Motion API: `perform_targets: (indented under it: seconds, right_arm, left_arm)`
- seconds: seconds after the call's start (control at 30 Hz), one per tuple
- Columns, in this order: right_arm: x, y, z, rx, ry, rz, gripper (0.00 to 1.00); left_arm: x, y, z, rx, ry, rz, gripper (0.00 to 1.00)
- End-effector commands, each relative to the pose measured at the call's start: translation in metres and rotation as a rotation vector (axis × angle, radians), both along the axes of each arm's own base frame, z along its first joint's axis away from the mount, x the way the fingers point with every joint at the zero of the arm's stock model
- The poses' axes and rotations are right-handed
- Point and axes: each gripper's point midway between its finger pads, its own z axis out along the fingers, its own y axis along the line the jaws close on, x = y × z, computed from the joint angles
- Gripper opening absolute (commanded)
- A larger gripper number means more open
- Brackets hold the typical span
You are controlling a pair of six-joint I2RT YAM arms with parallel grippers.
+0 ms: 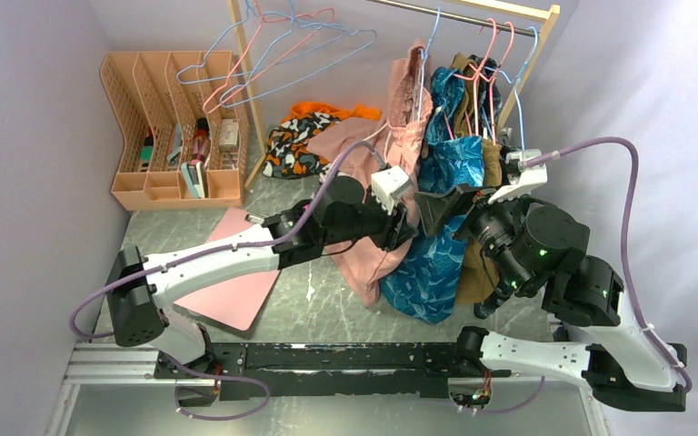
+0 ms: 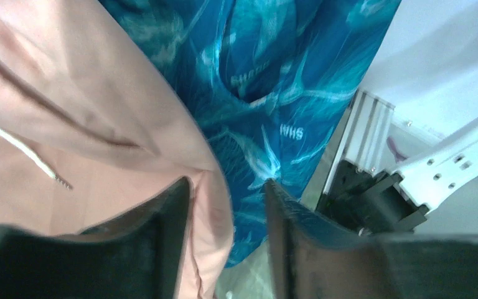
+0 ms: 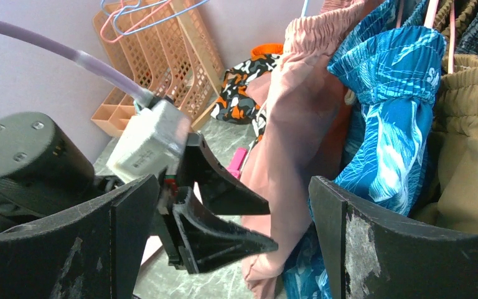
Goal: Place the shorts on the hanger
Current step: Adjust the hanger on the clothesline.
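Observation:
The dusty-pink shorts [image 1: 391, 136] hang from the rail down to the table, with the gathered waistband [image 3: 311, 31] on top. A light-blue hanger hook [image 1: 433, 27] rises from them to the rail; the hanger's lower part is hidden in fabric. My left gripper [image 2: 227, 237] is beside the middle of the shorts. Its jaws stand apart, and the pink edge lies against the left finger [image 2: 162, 243] without being pinched. My right gripper [image 3: 233, 180] is wide open, facing the left gripper and the shorts, with nothing held.
A blue patterned garment [image 1: 436, 263] and olive shorts [image 3: 467, 156] hang close beside the pink shorts. An orange file organiser [image 1: 177, 127] stands at the back left. A flat pink board [image 1: 236, 282] and a camouflage garment [image 1: 304, 141] lie on the table. Spare hangers [image 1: 273, 45] hang above.

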Motion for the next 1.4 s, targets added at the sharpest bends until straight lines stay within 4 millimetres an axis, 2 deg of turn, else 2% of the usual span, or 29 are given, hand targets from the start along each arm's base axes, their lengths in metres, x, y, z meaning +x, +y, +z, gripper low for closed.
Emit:
perform_targets:
  seconds: [0.0, 0.1, 0.17, 0.23, 0.33, 0.43, 0.67, 0.77, 1.07, 1.37]
  right_arm:
    - [-0.002, -0.006, 0.006, 0.026, -0.014, -0.01, 0.95]
    - [-0.003, -0.01, 0.008, 0.033, -0.015, -0.014, 0.95]
    - [-0.004, -0.013, 0.009, 0.037, -0.018, -0.017, 0.95]
    - [-0.004, -0.016, 0.009, 0.037, -0.022, -0.024, 0.95]
    - [-0.004, -0.019, 0.011, 0.034, -0.03, -0.03, 0.95]
    - [-0.002, -0.014, 0.013, 0.025, -0.031, -0.026, 0.95]
    - [0.022, 0.02, 0.009, -0.077, 0.041, -0.083, 0.94]
    - [0.033, 0.026, 0.003, -0.111, 0.065, -0.147, 0.94]
    - [0.056, 0.015, -0.025, -0.22, 0.105, -0.399, 0.88]
    - [0.079, 0.005, -0.05, -0.29, 0.131, -0.455, 0.71]
  left_arm:
    - [-0.011, 0.006, -0.022, 0.017, 0.06, -0.012, 0.6]
    - [-0.014, 0.027, -0.022, 0.011, 0.053, 0.027, 0.76]
    - [-0.017, 0.045, -0.016, -0.002, 0.041, 0.053, 0.94]
    - [-0.018, 0.063, -0.011, -0.007, 0.03, 0.089, 0.98]
    - [-0.016, 0.094, -0.005, -0.01, 0.001, 0.17, 0.99]
    - [-0.009, 0.127, -0.006, 0.001, -0.035, 0.275, 1.0]
    - [0.002, 0.186, -0.019, 0.109, -0.143, 0.433, 0.98]
    - [0.004, 0.208, -0.026, 0.138, -0.165, 0.493, 0.97]
    - [0.004, 0.249, -0.041, 0.095, -0.126, 0.645, 0.94]
    - [0.011, 0.261, -0.057, 0.095, -0.088, 0.754, 0.91]
